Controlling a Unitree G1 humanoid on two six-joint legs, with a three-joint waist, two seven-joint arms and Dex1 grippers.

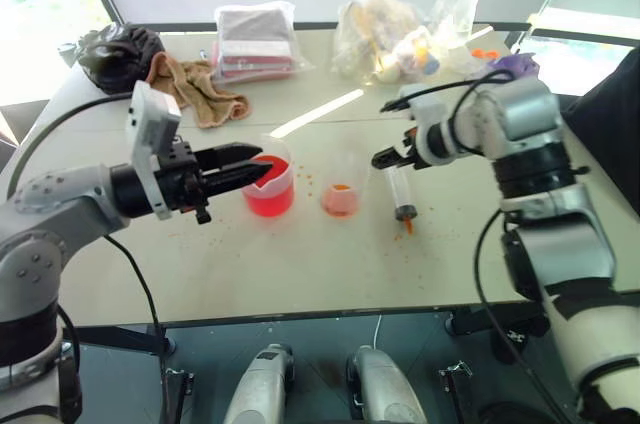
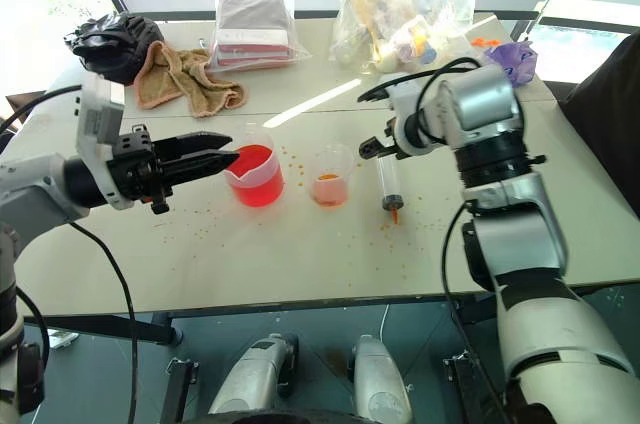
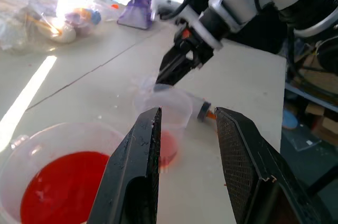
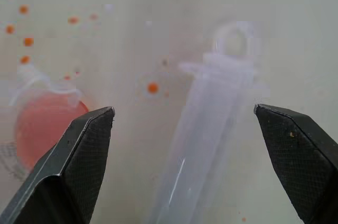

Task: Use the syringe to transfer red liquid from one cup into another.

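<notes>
The syringe (image 1: 402,194) lies flat on the table (image 1: 300,264), its orange-stained nozzle toward the near edge, just right of the small cup (image 1: 340,199), which holds a little red liquid (image 1: 340,204). Left of that cup stands the spouted beaker (image 1: 268,186), about half full of red. The right hand (image 1: 388,157) hovers over the syringe's plunger end, fingers spread wide, gripping nothing. The left hand (image 1: 255,166) hangs beside the beaker's rim, fingers parted and empty. Orange droplets (image 2: 300,159) speckle the tabletop.
</notes>
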